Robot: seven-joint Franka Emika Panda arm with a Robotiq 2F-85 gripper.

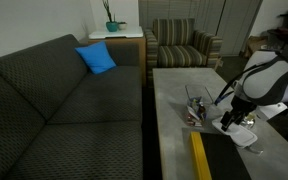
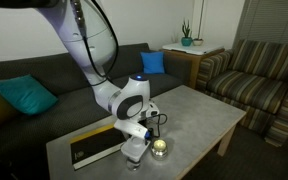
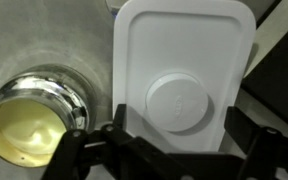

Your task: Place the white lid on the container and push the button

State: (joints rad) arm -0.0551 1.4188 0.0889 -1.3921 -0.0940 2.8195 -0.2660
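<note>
Yellowish and shiny, the round tin (image 3: 29, 120) stands at the left of the wrist view on the grey bench (image 3: 44, 40). Just beside it, to the right, lies the lid (image 3: 184, 60), flat and white, with a round raised disc (image 3: 179, 103) in its middle. A narrow strip of bench shows between tin and lid. The hand (image 3: 174, 150) is wide open over the near end of the lid and holds nothing. Its dark fingers (image 3: 89, 150) stand one at each side of the lid; whether they touch it I cannot tell.

In an exterior view, a dark sofa (image 1: 44, 105) with a blue cushion (image 1: 96, 58) is at the left. Then comes the bench with the container (image 1: 196, 105), see-through with thin dark rim parts. The hand, low over the bench, is near the container, to its right.
</note>
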